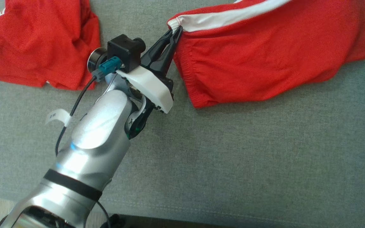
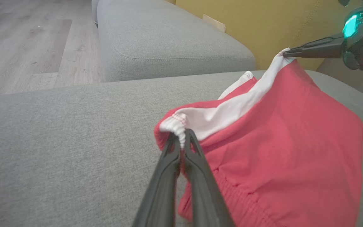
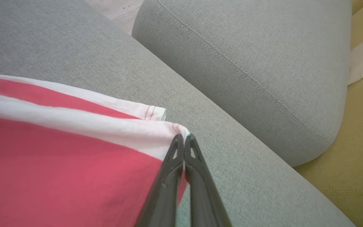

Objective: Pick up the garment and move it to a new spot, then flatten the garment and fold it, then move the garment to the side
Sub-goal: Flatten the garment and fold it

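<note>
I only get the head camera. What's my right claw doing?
Observer: The right claw is shut on a white-edged corner of the garment, holding that corner up.
Child: What's past the sofa?
Observer: A second grey cushion sits close beside it.
Child: And behind that?
Observer: A yellow surface; I can't tell if it's wall or padding.
</note>
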Tool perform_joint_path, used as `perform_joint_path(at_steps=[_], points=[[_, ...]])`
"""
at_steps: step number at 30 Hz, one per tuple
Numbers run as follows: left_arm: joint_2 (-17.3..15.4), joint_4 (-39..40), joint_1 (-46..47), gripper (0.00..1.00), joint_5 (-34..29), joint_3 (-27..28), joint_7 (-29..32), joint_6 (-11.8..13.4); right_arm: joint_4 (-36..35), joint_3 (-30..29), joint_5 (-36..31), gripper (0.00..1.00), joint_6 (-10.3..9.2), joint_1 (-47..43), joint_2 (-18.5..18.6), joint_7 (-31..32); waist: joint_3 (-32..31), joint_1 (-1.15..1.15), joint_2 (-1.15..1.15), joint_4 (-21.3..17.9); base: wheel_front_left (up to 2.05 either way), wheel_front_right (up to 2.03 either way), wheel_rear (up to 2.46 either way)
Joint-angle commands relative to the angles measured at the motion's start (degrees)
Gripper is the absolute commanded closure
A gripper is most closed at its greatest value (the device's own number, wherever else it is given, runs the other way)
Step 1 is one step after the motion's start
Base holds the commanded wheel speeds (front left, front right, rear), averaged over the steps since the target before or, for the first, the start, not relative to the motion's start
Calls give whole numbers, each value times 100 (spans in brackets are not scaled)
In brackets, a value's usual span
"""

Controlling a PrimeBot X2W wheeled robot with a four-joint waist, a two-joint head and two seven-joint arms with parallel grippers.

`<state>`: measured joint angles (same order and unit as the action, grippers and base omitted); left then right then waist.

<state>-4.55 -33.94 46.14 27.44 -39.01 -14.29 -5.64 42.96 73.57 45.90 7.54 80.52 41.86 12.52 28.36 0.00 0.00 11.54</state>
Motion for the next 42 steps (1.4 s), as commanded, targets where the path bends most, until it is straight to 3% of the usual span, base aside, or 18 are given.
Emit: perform_joint_path(at_steps=[1,4,5,6,7,23,32,36,38,42], points=[[-93,160,166,100,-49,222,-70,-19,-17,-31,-30,100,-5,106,6,-87,13,0,0,10,0,0,0],[-52,138,164,100,-103,272,-70,-35,117,-28,-9,100,-5,113,-40,-147,37,0,0,17,0,0,0],[-40,121,163,91,-114,298,-70,-36,170,-27,12,85,-5,118,-66,-172,42,0,0,14,0,0,0],[-29,102,162,15,-128,323,-70,-36,228,-27,70,0,-5,100,-102,-167,42,0,0,8,0,0,0],[-20,77,159,0,-145,346,-70,-33,261,-26,94,0,-5,86,-136,-161,38,0,0,-2,0,0,0],[-29,-29,-271,0,-407,808,-71,-44,958,-250,753,0,-5,-399,-465,-1372,-744,0,0,-368,0,0,0],[-150,717,-979,0,-533,1548,-71,176,759,-756,1293,0,-5,-1202,-1007,-2601,-1511,0,0,-769,0,0,0],[-141,1198,-1411,0,-594,1951,-71,281,557,-1217,1351,0,-5,-1645,-1164,-2740,-1780,0,0,-920,0,0,0],[-117,1430,-1642,0,-616,2158,-71,329,374,-1779,1238,0,-5,-1847,-1219,-2747,-1886,0,0,-982,0,0,0],[-104,1728,-2115,0,-821,2372,-71,378,-105,-2803,300,0,-5,-2559,-1394,-2750,-2126,0,0,-1095,0,0,0]])
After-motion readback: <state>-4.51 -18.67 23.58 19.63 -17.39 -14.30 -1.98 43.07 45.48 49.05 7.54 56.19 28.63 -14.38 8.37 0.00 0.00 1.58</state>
